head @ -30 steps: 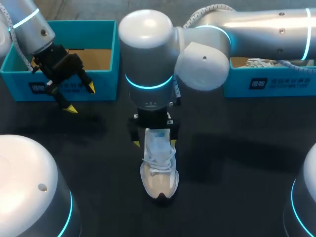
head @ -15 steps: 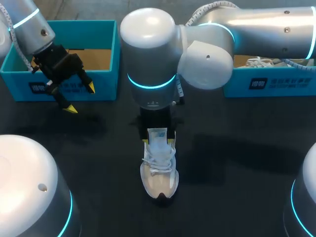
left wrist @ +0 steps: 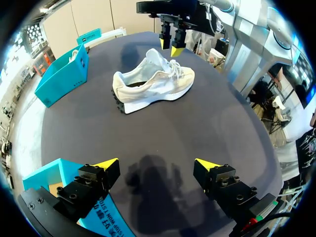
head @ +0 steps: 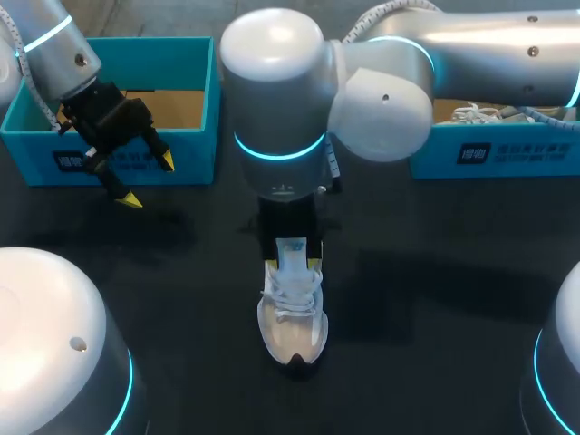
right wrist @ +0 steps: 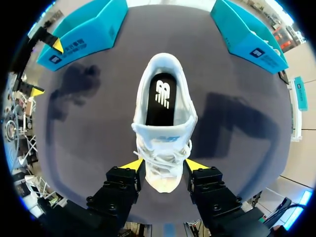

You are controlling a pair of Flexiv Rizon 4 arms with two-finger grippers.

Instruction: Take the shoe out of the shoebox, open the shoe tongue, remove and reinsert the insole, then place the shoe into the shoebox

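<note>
Head view, table (head: 435, 299) dark.

- Shoe (head: 292, 317): pale, upright on its sole at the table's middle. Toe points to 6 o'clock, heel to 12. It is out of both boxes.
- Laces (head: 290, 294) are loose over the front. Tongue (right wrist: 163, 136) stands raised.
- Insole (right wrist: 161, 98): black, lying inside the shoe, seen just ahead of the right gripper in the right wrist view.
- Right gripper (head: 290, 264): arm comes in from 3 o'clock and hangs straight down over the tongue and laces of the shoe. Fingers are partway apart, one yellow tip on each side of the tongue. It grips nothing. In the left wrist view the tips sit just above the tongue's top edge.
- Left gripper (head: 149, 179): at 10 o'clock from the shoe, well apart from it and just in front of the left box. Fingers are spread wide and hold nothing.
- Left box (head: 195, 149): teal, at 10 to 11 o'clock, brown floor showing.
- Right box (head: 507, 149): teal, at 2 o'clock, partly behind the right arm.
</note>
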